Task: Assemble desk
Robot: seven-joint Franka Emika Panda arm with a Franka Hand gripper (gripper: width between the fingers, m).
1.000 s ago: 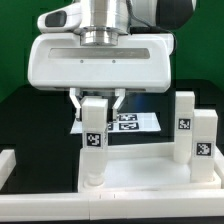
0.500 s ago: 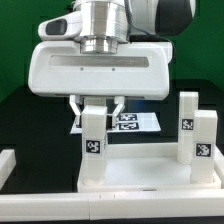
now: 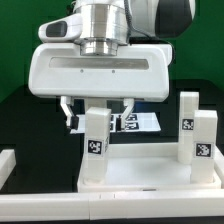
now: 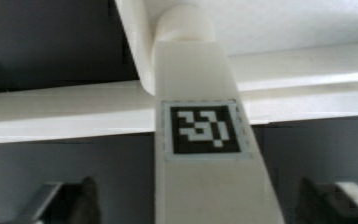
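The desk's tabletop slab (image 3: 150, 172) lies flat at the front, with four block legs standing on it. The leg (image 3: 95, 142) at the exterior view's left stands upright with its tag facing the camera. My gripper (image 3: 97, 108) hangs tilted over its top end, open. The fingers (image 3: 68, 112) stand clear of the leg on both sides. In the wrist view the same leg (image 4: 202, 120) runs between the two fingertips (image 4: 336, 200) with a dark gap on each side, and my gripper (image 4: 197, 205) holds nothing. Two more legs (image 3: 185, 125) (image 3: 205, 142) stand at the right.
The marker board (image 3: 135, 122) lies on the black table behind the leg. A white raised rail (image 3: 8, 165) runs along the exterior view's left edge. The gripper's wide white body hides the space above the tabletop's back.
The jaws were shut on the left leg's top; they have now spread apart and let it go. The leg stays upright on the tabletop.
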